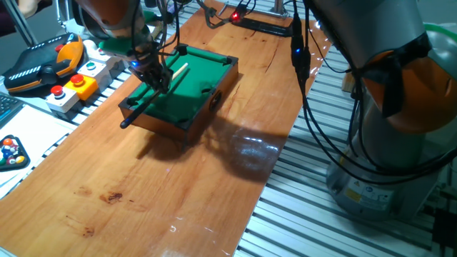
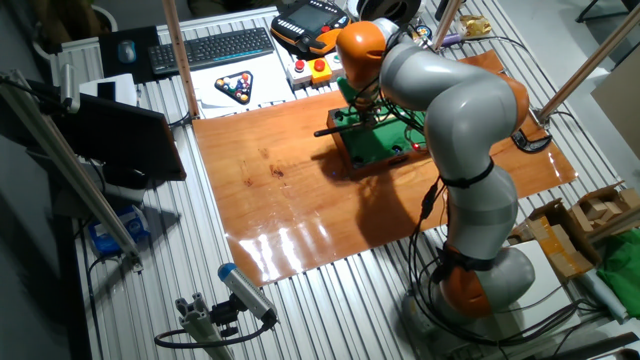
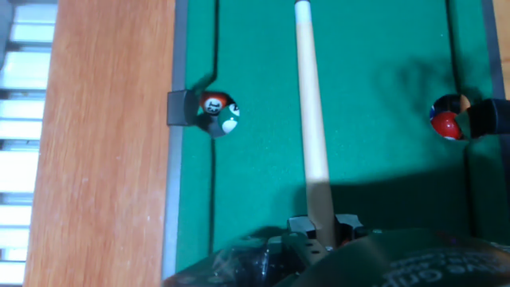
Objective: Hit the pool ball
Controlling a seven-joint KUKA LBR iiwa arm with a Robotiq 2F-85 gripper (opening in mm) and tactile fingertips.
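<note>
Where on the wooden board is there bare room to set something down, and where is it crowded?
Bare: the wooden board on the side of the mini pool table away from the control boxes. Crowded: the felt, where the gripper holds the cue among balls.

1. The gripper is closed on the cue stick, which lies along the middle of the felt toward 12 o'clock in the hand view.
2. The green felt on both sides of the stick is bare.
3. At 9 o'clock, a ball sits at the side pocket against the rail.
4. At 3 o'clock, the pool ball sits at the opposite pocket.
5. The raised rails of the small pool table border the felt all around.
6. The wooden board in front of the table is open.
</note>
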